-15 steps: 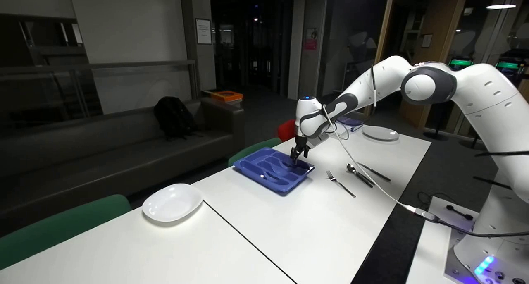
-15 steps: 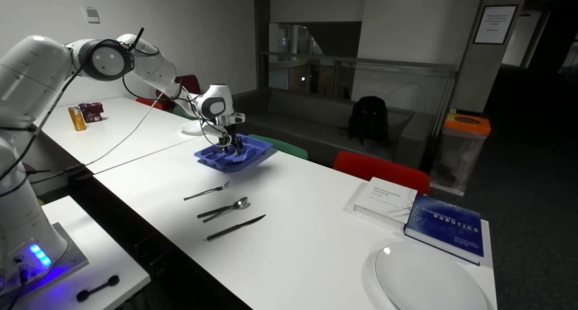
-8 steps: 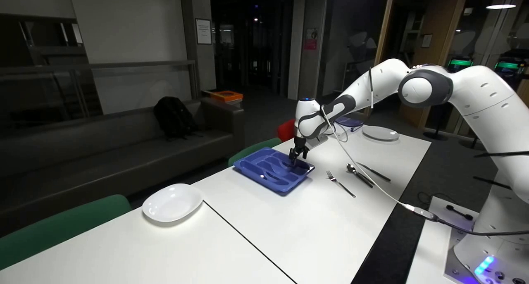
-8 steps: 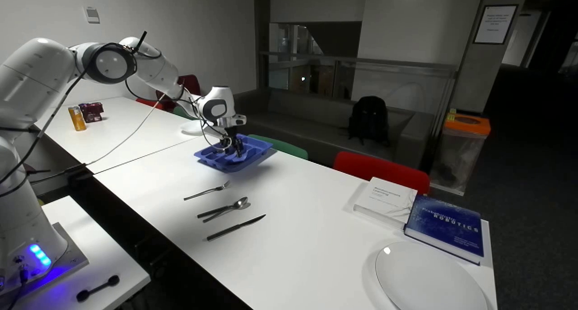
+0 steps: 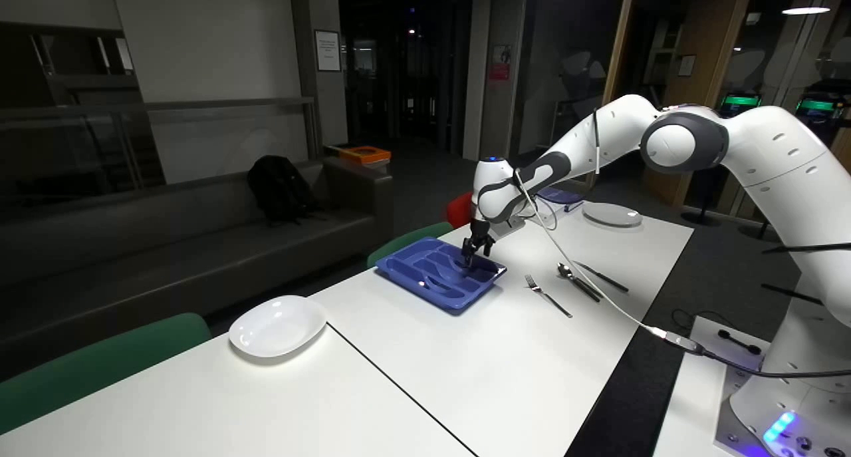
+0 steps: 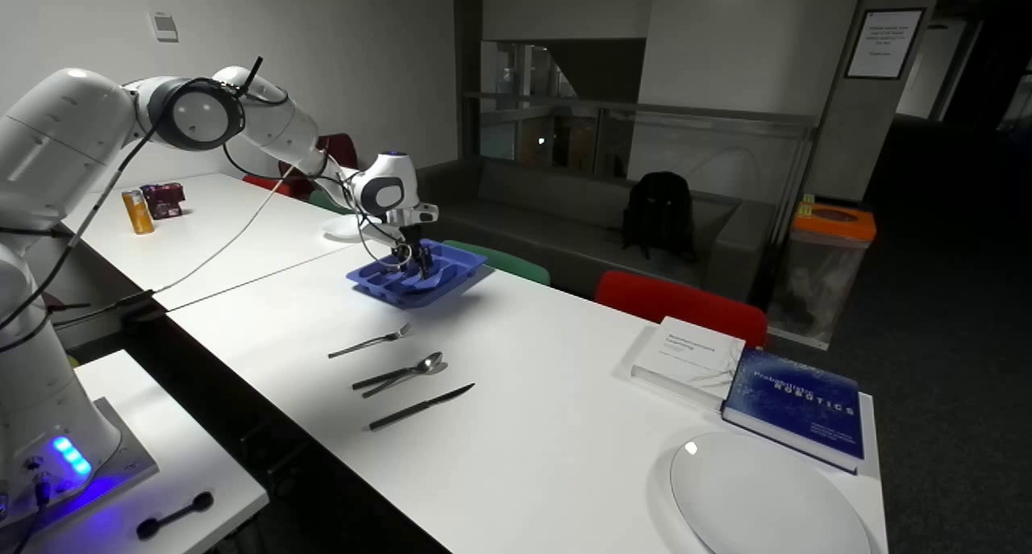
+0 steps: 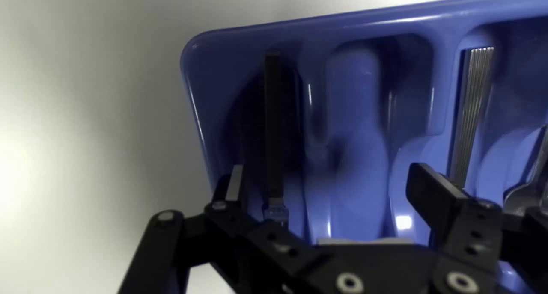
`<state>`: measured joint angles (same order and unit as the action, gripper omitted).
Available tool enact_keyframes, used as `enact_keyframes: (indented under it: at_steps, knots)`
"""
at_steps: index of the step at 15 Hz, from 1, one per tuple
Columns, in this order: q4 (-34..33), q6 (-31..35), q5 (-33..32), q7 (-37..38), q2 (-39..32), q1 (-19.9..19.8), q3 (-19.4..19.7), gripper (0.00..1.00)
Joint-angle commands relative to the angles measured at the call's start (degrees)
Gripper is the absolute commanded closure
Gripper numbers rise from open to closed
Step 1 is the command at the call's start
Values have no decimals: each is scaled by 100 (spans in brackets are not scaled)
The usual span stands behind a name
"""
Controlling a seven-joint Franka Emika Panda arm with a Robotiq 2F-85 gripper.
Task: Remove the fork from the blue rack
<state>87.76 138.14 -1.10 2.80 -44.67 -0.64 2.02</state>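
Note:
The blue rack (image 5: 407, 265) lies on the white table in both exterior views (image 6: 461, 273). It fills much of the wrist view (image 7: 357, 101). A utensil with a dark handle (image 7: 274, 114) lies in its end compartment. Its metal head is hidden under the gripper, so I cannot tell whether it is the fork. My gripper (image 7: 329, 174) is open and empty, low over the rack, also in both exterior views (image 5: 479, 252) (image 6: 414, 269). The dark handle lies between the fingers, nearer the left one in the wrist view. Another fork (image 5: 546, 297) lies on the table outside the rack.
A ribbed metal handle (image 7: 473, 97) and a metal utensil (image 7: 524, 195) lie in other compartments. Spoons (image 6: 411, 368) and a knife (image 6: 423, 406) lie on the table. White plates (image 5: 278, 325) (image 6: 766, 489), books (image 6: 794, 405) and a can (image 6: 137, 212) stand farther off. A cable hangs from the arm.
The arm has lowered slightly, and the gripper has shifted a little along the rack, leftward in an exterior view. The rack and table cutlery have not moved.

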Motion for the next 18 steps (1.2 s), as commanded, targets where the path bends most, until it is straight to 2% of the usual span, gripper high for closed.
enact_keyframes:
  at_steps: [1,13,18]
  knots:
    - [73,184,114,4,33,-58,-63,0]
    - [-365,-87,191,7,-164,-115,-48,0]
    - [-501,-54,-71,775,-240,255,313,0]
